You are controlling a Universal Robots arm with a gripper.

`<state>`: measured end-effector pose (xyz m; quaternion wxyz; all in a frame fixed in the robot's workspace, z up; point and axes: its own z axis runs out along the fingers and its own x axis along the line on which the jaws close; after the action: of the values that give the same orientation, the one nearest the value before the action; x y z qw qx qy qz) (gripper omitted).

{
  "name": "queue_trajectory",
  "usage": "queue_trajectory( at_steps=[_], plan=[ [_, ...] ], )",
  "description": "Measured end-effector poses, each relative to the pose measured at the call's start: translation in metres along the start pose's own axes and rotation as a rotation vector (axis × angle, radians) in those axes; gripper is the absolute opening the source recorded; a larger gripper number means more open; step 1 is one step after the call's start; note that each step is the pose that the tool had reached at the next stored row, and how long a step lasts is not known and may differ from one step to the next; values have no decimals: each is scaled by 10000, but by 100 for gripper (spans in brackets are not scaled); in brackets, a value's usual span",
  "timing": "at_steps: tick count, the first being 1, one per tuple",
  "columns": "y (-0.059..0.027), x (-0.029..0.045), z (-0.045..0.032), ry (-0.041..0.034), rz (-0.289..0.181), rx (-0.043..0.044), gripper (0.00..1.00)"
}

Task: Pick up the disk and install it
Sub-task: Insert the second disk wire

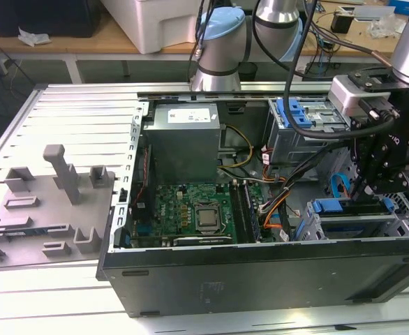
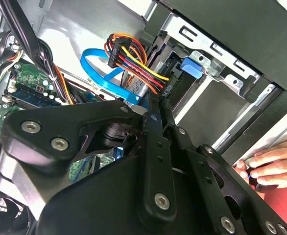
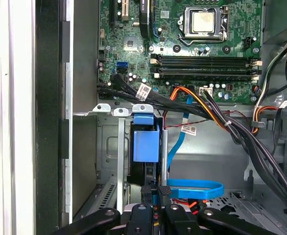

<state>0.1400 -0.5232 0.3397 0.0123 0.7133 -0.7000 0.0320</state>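
Note:
The disk (image 3: 146, 144), with its blue carrier frame, stands on edge in the drive cage (image 3: 109, 147) at the corner of the open computer case. In the exterior view the disk (image 1: 344, 208) sits in the cage at the case's front, on that view's right. My gripper (image 1: 367, 190) hangs straight over it. In the first wrist view my gripper (image 3: 154, 192) has its fingers drawn close together on the disk's thin edge. The second wrist view shows my gripper (image 2: 155, 110) pinched narrow, just beside the coloured power wires (image 2: 133, 58).
A blue flat cable (image 3: 192, 188) and a thick black cable bundle (image 3: 222, 122) run close to the cage. The motherboard (image 1: 190, 213) and grey power supply (image 1: 186, 136) fill the case's middle. A person's hand (image 2: 273, 164) rests outside the case wall. A grey fixture plate (image 1: 51, 202) lies on the exterior view's left.

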Motion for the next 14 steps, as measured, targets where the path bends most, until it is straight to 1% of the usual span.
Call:
queue_trajectory(
  at_steps=[7,14],
  plan=[
    [3,-1,19,0,0,0,16],
    [3,-1,22,-2,0,0,16]
  ],
)
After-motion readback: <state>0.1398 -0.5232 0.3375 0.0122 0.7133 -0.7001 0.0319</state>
